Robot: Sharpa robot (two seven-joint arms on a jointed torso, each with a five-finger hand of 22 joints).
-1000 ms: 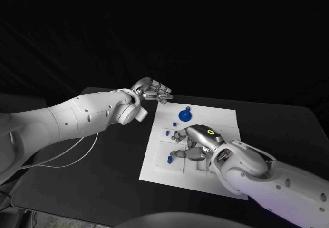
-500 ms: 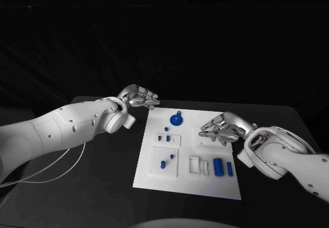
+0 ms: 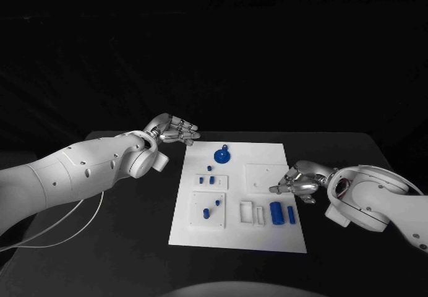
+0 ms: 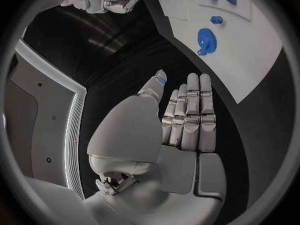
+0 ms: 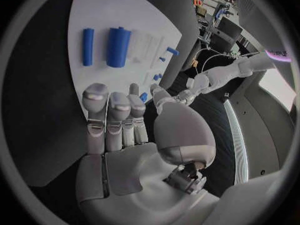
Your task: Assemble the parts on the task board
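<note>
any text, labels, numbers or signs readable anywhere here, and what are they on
None: no word, number, brand or sign can be read.
Task board: plain white, no print to be seen; the blue parts on it, such as the round gear-like part, bear no marks.
Left hand and right hand: bare silver, no lettering to be made out.
Room clutter behind the right hand in the right wrist view: too small and blurred to read.

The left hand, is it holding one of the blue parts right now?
No, the left hand holds nothing; its fingers lie straight, off the task board.
</note>
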